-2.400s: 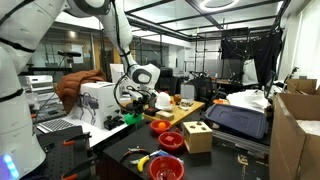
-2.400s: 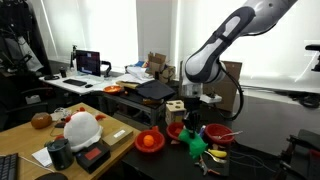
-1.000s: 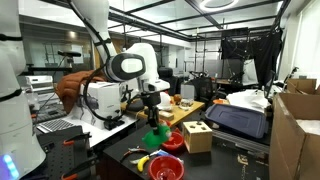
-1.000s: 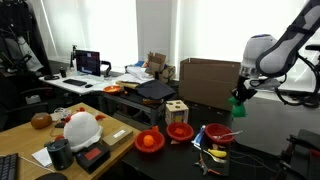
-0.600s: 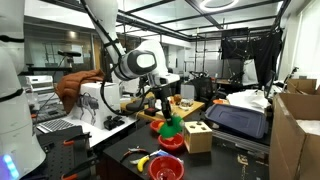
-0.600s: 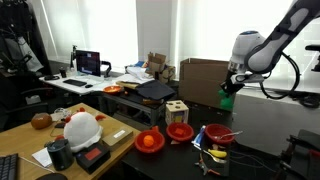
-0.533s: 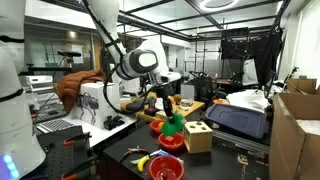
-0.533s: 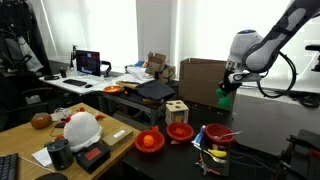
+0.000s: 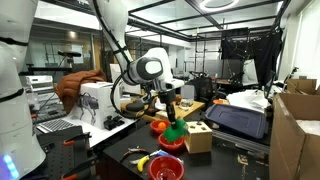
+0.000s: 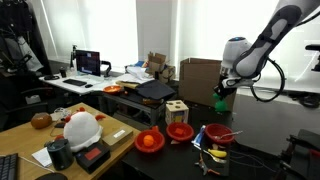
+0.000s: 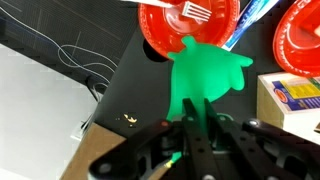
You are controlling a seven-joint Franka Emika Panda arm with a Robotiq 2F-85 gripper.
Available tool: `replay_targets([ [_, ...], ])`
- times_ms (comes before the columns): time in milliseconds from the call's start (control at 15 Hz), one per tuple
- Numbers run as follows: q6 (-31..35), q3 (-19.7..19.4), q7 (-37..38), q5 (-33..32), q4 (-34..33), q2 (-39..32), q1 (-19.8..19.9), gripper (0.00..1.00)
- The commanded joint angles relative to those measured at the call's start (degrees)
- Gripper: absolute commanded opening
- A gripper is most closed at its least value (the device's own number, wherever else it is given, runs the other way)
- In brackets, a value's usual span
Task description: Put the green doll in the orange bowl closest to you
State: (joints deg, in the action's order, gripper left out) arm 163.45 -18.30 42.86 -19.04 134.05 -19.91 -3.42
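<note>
My gripper (image 9: 171,119) is shut on the green doll (image 9: 175,130) and holds it in the air above the dark table. It also shows in an exterior view, gripper (image 10: 221,94) and doll (image 10: 221,103). In the wrist view the doll (image 11: 205,70) hangs from my fingers (image 11: 190,140). The largest-looking orange bowl (image 9: 166,168) sits at the table's near end, below and in front of the doll. It shows with utensils in it in an exterior view (image 10: 217,135). A red bowl with a white fork (image 11: 170,30) lies just beyond the doll in the wrist view.
Two more red-orange bowls (image 9: 171,141) (image 9: 160,126) stand behind the big one; one shows in the wrist view (image 11: 300,40). A wooden block box (image 9: 197,135) stands beside them. A yellow item (image 9: 143,160) lies next to the big bowl. Boxes and clutter ring the table.
The doll has been lifted off the table. Since one second ago my gripper has carried it sideways, toward the wooden box and bowls, still shut on it.
</note>
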Motion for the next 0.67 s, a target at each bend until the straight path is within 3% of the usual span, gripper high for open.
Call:
replay_targets([
  [0, -0.7, -1.4, -1.0, 2.3, -1.2, -4.3, -0.9, 0.03],
  [600, -1.7, 1.4, -8.3, 12.6, -5.5, -15.5, 0.5, 0.03],
])
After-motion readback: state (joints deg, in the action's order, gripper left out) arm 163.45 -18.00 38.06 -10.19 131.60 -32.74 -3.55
